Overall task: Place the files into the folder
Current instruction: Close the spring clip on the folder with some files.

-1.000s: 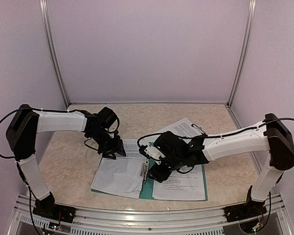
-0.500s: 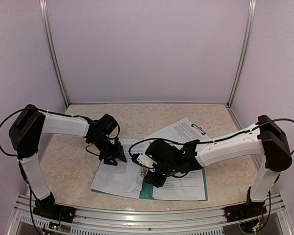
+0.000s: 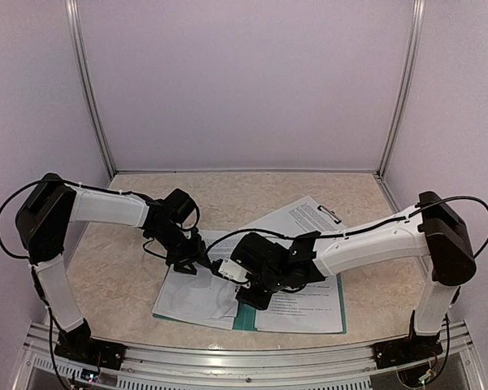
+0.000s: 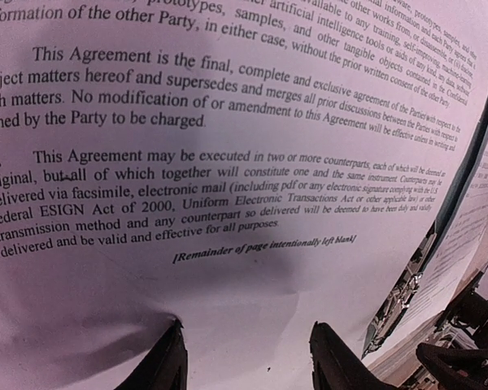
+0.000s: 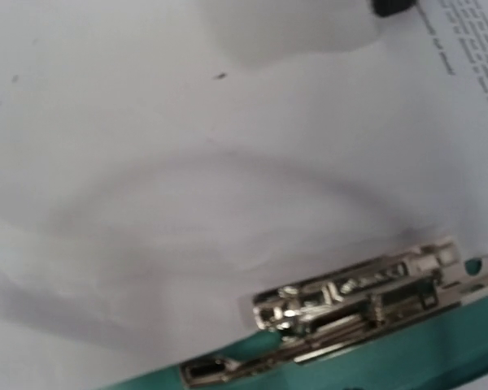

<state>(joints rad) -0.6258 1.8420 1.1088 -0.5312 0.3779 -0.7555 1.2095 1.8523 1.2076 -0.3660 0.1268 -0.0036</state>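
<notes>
Pointing at files [image 4: 228, 244], left end effector [image 4: 246, 331] spread, empty; right end effector [image 3: 246, 294] over clip [image 5: 350, 296], state unclear.

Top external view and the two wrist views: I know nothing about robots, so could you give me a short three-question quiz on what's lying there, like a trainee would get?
1. True or false: the dark teal-green folder is shut flat, with no paper inside.
2. Which shiny thing shows in the right wrist view? A) a silver metal clip B) a brass key C) a glass cup
3. Fill in: in the left wrist view, the white printed sheet ends "Remainder of page intentionally left ____".
Key: 1 false, it lies open with paper on both leaves; 2 A; 3 blank.
</notes>
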